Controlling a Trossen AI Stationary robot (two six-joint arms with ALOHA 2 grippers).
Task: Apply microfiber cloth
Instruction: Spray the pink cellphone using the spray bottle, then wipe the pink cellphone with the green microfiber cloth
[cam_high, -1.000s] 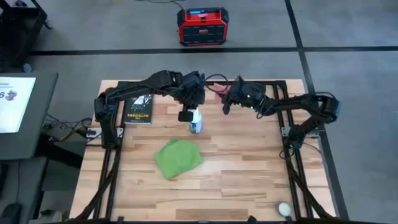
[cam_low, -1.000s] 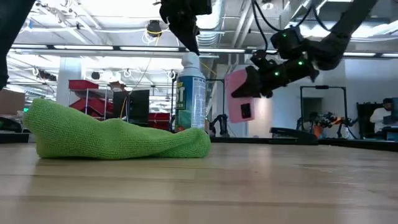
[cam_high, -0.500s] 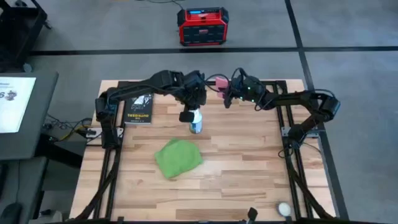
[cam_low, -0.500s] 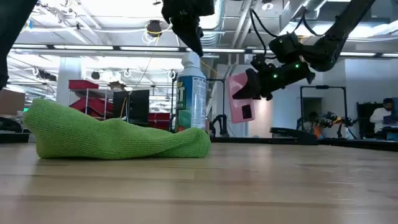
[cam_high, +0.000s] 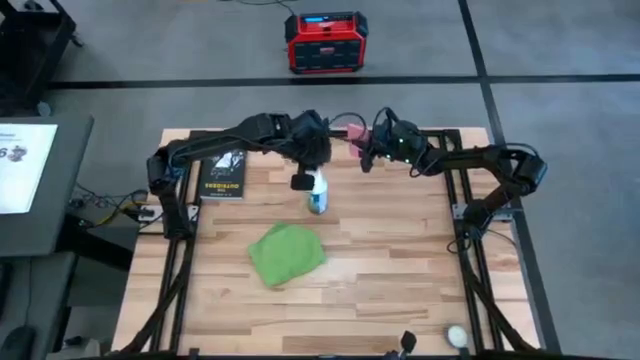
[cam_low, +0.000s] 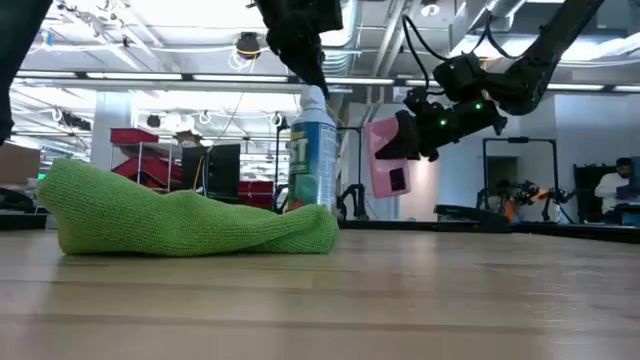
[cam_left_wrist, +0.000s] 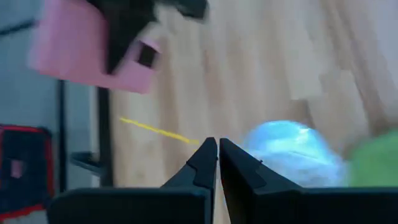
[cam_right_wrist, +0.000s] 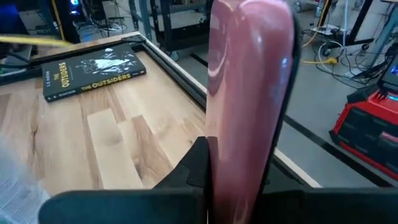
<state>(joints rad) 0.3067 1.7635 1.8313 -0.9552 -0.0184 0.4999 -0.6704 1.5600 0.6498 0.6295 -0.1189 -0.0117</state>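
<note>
Wooden tabletop (cam_high: 400, 260): microfiber cloth (cam_high: 286, 254) mid-tabletop, untouched — wiping not begun. Left gripper (cam_high: 300, 183) closed, empty, at spray bottle (cam_high: 317, 192); right gripper (cam_high: 365, 152) clamps pink phone (cam_low: 386, 158).

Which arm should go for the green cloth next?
Left, probably: its tool is shut and empty above the spray bottle, nearer the lime-green microfiber cloth. The right tool holds the pink phone.

The microfiber cloth (cam_high: 286, 254) is showing bright lime green, the phone (cam_low: 386, 166) pink, the book (cam_high: 222, 177) black with yellow lettering, the desk (cam_high: 390, 260) pale striped wood.
</note>
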